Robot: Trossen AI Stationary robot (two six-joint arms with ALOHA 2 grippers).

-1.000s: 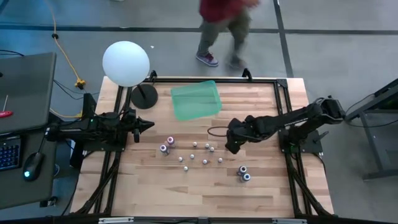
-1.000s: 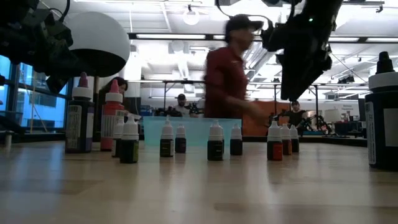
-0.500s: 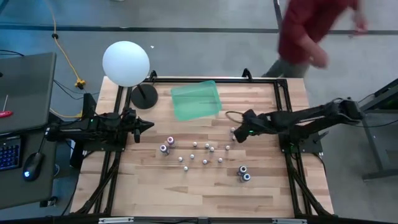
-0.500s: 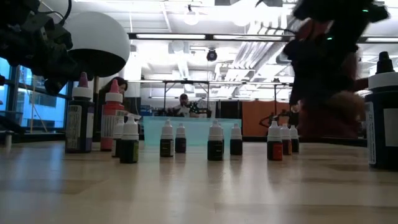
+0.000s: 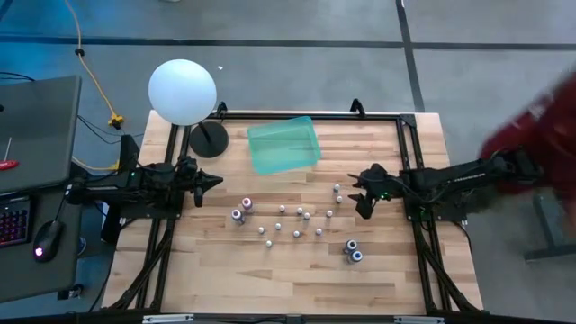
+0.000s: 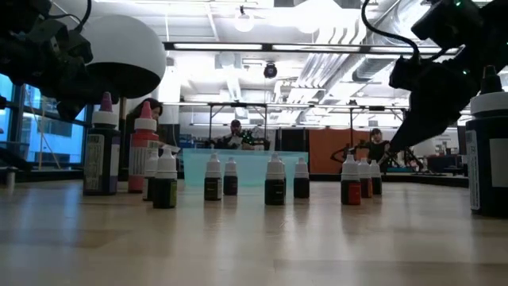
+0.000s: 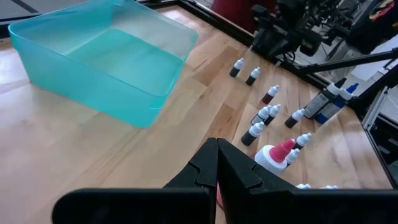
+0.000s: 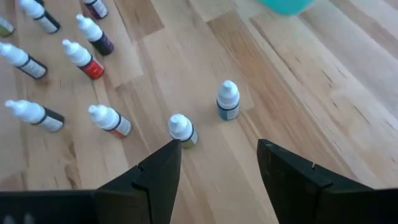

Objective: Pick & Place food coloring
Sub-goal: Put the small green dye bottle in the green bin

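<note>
Right pincer (image 8: 214, 165) fingers apart above bottles (image 8: 181, 129); neighbour bottle (image 8: 227, 99) close, descent risks toppling it. Left pincer (image 7: 216, 163) together, waiting.

We see two dark arms; the right gripper (image 8: 217, 165) has black, angular fingers (image 8: 160, 174) with flat faces.

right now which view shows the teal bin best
The left wrist view: the teal bin fills much of the picture, with its walls and empty inside plain. The high view shows the bin whole but small. The low view gives only a pale strip of it behind the bottles; the right wrist view catches one corner.
</note>
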